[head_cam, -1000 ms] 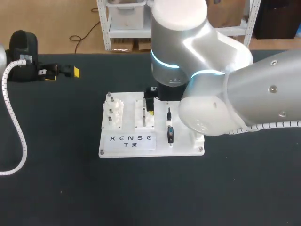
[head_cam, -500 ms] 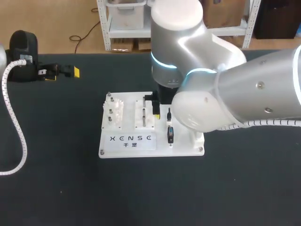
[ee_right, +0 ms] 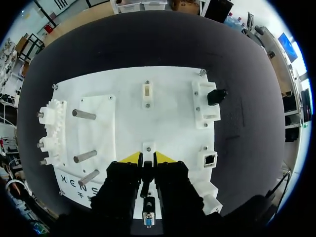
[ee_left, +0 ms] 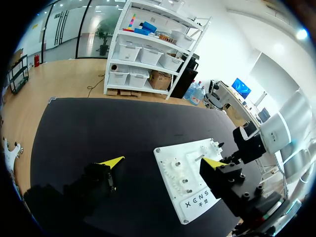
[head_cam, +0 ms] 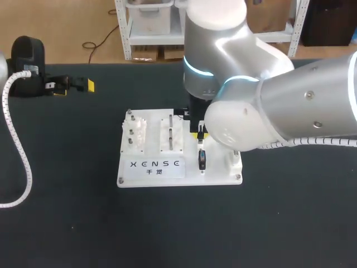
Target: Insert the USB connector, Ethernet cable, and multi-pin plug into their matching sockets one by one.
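Observation:
The white socket board (head_cam: 150, 173) lies mid-table. My right gripper (head_cam: 198, 134) hangs over its right half. In the right wrist view this gripper (ee_right: 147, 158) has its yellow-tipped fingers pressed from both sides on a thin black USB connector (ee_right: 146, 174), which stands just short of a small white socket (ee_right: 148, 146). A silver-faced plug end (ee_right: 148, 217) shows under the wrist. My left gripper (head_cam: 74, 88) rests far off at the table's back left, and in its own view the gripper (ee_left: 163, 162) is wide open and empty, looking toward the board (ee_left: 173, 163).
The board also carries an Ethernet socket (ee_right: 210, 159), a black plug in a white holder (ee_right: 216, 96), three metal pegs (ee_right: 84, 114) and toothed white parts (ee_right: 52, 128). A white corrugated hose (head_cam: 22, 156) curves across the table's left side.
My right arm has shifted a little to the right over the board, and its fingers have closed in onto the black connector. The left arm has not moved.

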`<action>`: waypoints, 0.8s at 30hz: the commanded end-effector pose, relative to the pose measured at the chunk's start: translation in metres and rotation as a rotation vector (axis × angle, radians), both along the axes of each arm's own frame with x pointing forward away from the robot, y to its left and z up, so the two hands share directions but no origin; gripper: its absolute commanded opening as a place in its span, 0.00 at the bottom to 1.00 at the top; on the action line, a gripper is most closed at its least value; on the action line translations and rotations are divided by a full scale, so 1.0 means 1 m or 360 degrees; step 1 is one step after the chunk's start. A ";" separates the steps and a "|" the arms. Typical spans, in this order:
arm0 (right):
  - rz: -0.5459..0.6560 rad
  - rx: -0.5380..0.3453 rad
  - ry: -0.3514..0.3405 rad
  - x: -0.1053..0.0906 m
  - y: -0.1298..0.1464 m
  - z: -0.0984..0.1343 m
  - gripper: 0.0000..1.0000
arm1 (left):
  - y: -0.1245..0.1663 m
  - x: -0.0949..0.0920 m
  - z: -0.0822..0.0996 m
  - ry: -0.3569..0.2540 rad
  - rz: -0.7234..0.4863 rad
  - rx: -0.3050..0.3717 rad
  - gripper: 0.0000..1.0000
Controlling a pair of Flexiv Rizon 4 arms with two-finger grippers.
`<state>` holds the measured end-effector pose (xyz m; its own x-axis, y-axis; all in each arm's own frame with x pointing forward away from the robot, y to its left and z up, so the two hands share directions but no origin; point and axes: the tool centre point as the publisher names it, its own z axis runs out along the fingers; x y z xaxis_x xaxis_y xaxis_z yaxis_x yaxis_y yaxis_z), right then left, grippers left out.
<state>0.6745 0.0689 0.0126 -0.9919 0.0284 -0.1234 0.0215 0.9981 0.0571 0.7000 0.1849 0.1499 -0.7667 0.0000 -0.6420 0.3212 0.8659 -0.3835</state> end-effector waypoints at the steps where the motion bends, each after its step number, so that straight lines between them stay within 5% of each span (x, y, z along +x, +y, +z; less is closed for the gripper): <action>1: 0.0003 0.0033 -0.0034 -0.006 -0.007 0.010 0.00 | 0.000 0.000 0.000 0.0000 0.0000 0.0000 1.00; 11: -0.0007 0.0082 -0.0130 -0.001 -0.026 0.037 0.00 | 0.000 0.000 0.000 0.0000 0.0000 0.0000 1.00; 24: -0.0066 -0.0045 -0.0103 -0.009 -0.064 0.020 0.00 | 0.000 0.000 0.000 0.0000 0.0000 0.0000 1.00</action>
<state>0.6690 0.0075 0.0358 -0.9830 0.0617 -0.1732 0.0568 0.9978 0.0328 0.7000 0.1849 0.1499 -0.7667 0.0000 -0.6420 0.3212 0.8659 -0.3835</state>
